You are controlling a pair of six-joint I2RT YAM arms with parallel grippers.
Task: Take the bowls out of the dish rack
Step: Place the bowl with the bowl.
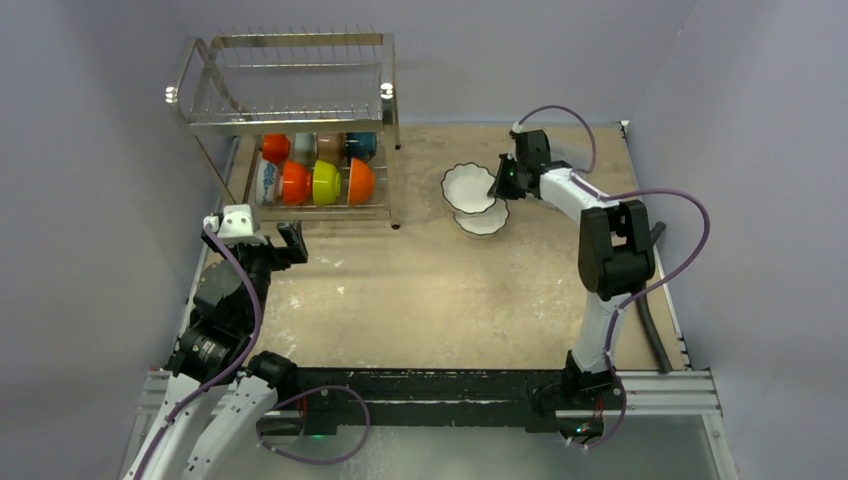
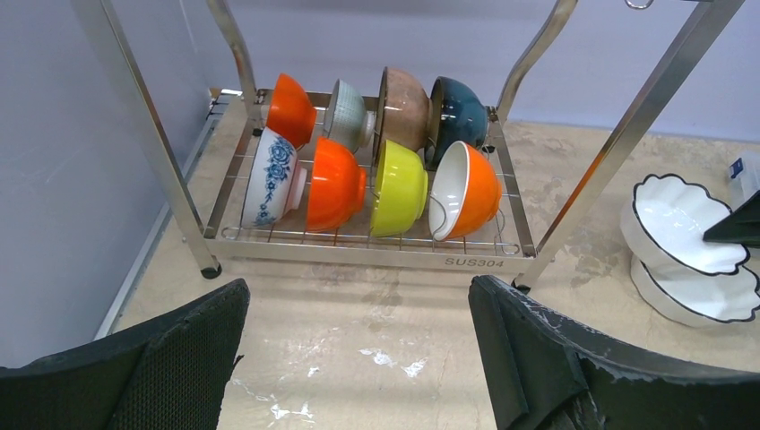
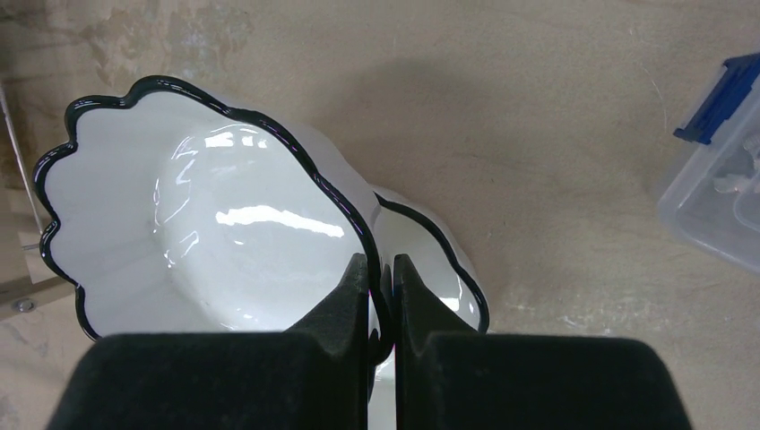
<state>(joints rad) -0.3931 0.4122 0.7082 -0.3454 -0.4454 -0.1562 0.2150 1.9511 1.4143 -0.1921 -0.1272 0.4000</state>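
Note:
The steel dish rack stands at the far left; its lower tier holds several bowls on edge: blue-patterned, orange, yellow-green, orange-and-white, with orange, grey, tan and teal ones behind. My right gripper is shut on the rim of a white scalloped bowl, held tilted over a second white scalloped bowl on the table. My left gripper is open and empty, high over the table in front of the rack.
A clear plastic box with a blue clasp lies to the right of the white bowls. A dark hose runs along the table's right edge. Purple walls close in the left, back and right.

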